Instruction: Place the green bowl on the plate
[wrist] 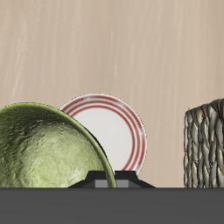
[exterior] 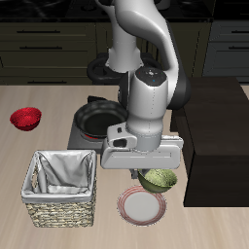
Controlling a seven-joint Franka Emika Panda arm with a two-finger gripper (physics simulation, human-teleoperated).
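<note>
The green bowl (exterior: 158,179) hangs tilted under my gripper (exterior: 148,171), which is shut on its rim and holds it above the table. The plate (exterior: 142,205), with a pinkish-red rim and pale centre, lies flat near the table's front edge, just below and beside the bowl. In the wrist view the green bowl (wrist: 48,149) fills the near foreground and partly covers the plate (wrist: 109,131) behind it. The fingertips are mostly hidden by the gripper body.
A wicker basket (exterior: 63,187) lined with grey cloth stands beside the plate; its wall shows in the wrist view (wrist: 205,144). A black frying pan (exterior: 99,119) sits behind it. A red bowl (exterior: 26,119) lies farther off. A dark block (exterior: 216,136) bounds the other side.
</note>
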